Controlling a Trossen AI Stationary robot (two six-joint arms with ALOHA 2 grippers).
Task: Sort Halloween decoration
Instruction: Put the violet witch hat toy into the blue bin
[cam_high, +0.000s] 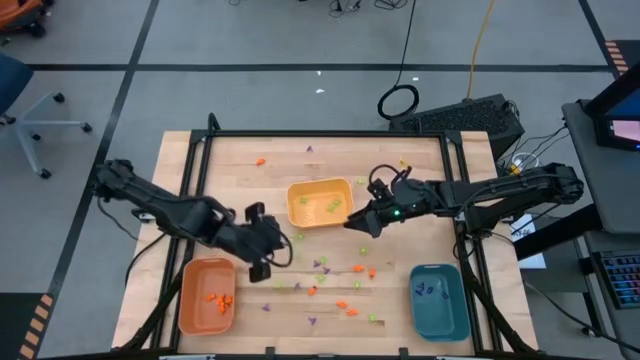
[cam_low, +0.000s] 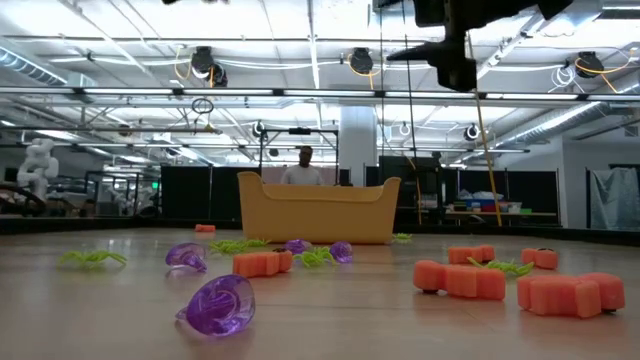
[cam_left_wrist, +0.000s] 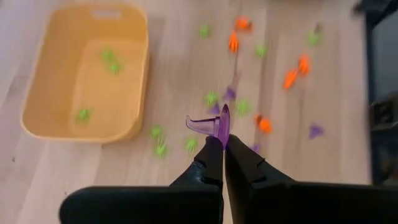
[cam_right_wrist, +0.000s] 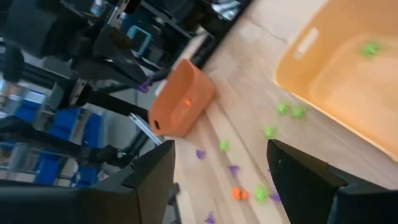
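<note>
Three trays sit on the wooden table (cam_high: 230, 160): a yellow tray (cam_high: 320, 204) near the middle, an orange tray (cam_high: 207, 296) at the front left, a teal tray (cam_high: 440, 300) at the front right.

Halloween decoration pieces (cam_high: 340, 290) lie scattered on the bare wood, mostly between the yellow tray and the front edge, in orange, light green and purple. A few green ones lie inside the yellow tray, several orange ones in the orange tray, a few purple ones in the teal tray. One orange piece lies alone near the far edge.

Left gripper (cam_high: 262, 244) hangs just beside the orange tray's far right corner, raised off the table. Jaws together, pinching a purple piece (cam_left_wrist: 214, 124) at the fingertips; the piece sticks out past the tips.

Right gripper (cam_high: 362, 222) hovers at the yellow tray's right edge, above the table. Jaws stand wide apart, nothing between them.

Low view: purple ring-shaped pieces, orange blocks and green spidery pieces lie in the foreground, the yellow tray behind them. A person (cam_low: 304, 168) stands in the room beyond the table.
</note>
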